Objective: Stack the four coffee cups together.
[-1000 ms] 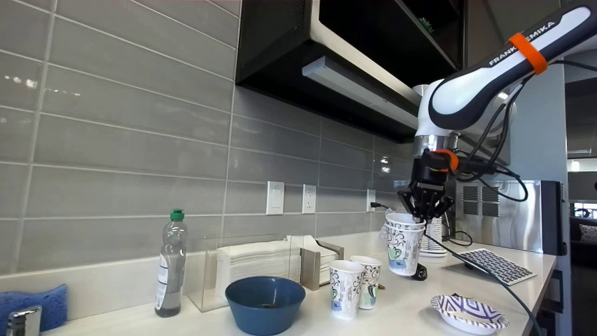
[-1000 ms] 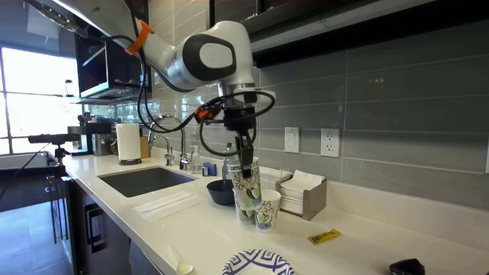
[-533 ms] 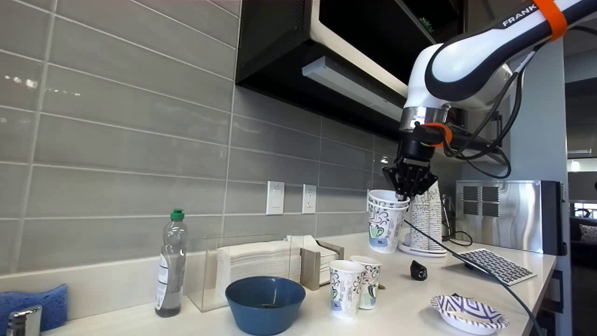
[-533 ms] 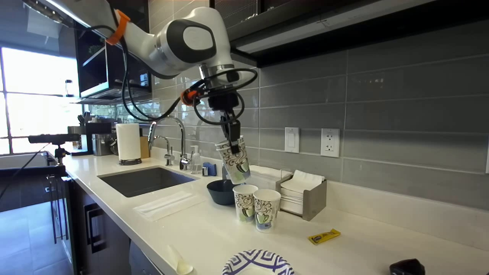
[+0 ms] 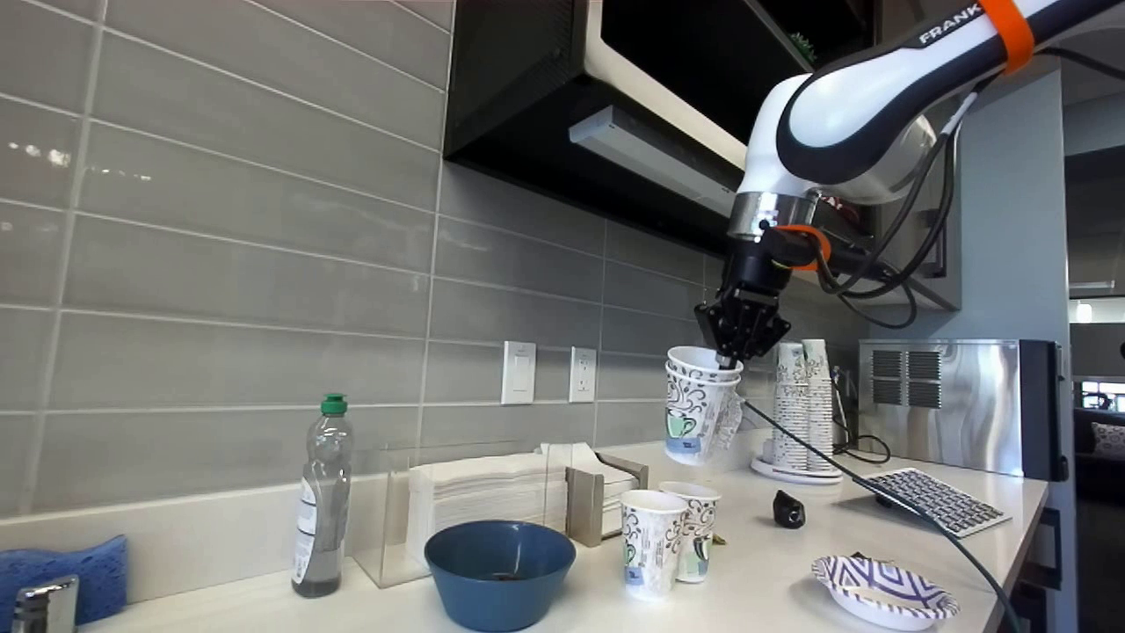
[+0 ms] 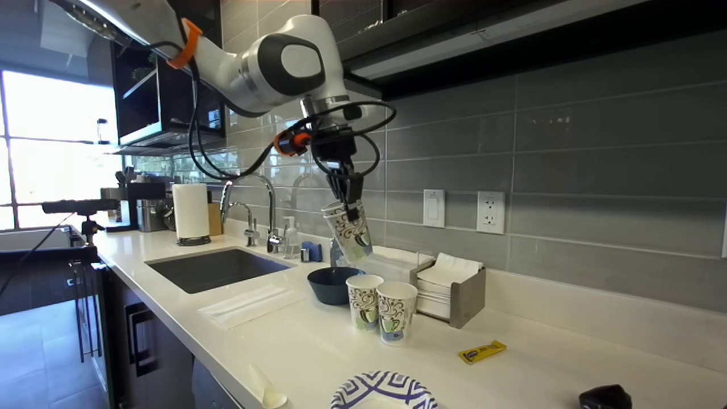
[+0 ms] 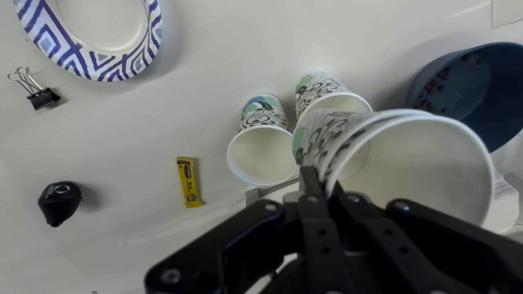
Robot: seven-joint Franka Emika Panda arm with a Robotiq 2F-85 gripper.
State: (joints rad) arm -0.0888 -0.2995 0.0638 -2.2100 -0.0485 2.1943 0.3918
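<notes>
My gripper (image 5: 728,359) is shut on the rim of a stack of two white patterned coffee cups (image 5: 694,409), one nested in the other. The held cups hang in the air, tilted, and also show in an exterior view (image 6: 347,234) and the wrist view (image 7: 425,163). The other two coffee cups stand upright and close together on the counter below, one (image 5: 650,545) partly in front of the other (image 5: 699,534). In the wrist view, one standing cup (image 7: 261,153) shows its open mouth; the held stack partly covers the other (image 7: 320,92).
A blue bowl (image 5: 499,576) stands beside the standing cups. A napkin holder (image 6: 468,295) is close behind them. A patterned dish (image 5: 883,593), a yellow packet (image 6: 481,352) and a black object (image 5: 788,510) lie on the counter. A bottle (image 5: 322,501) stands farther off.
The gripper has risen with its two nested cups and shifted above the standing cups and toward the bowl side. The held stack has become more tilted. The standing cups have not moved.
</notes>
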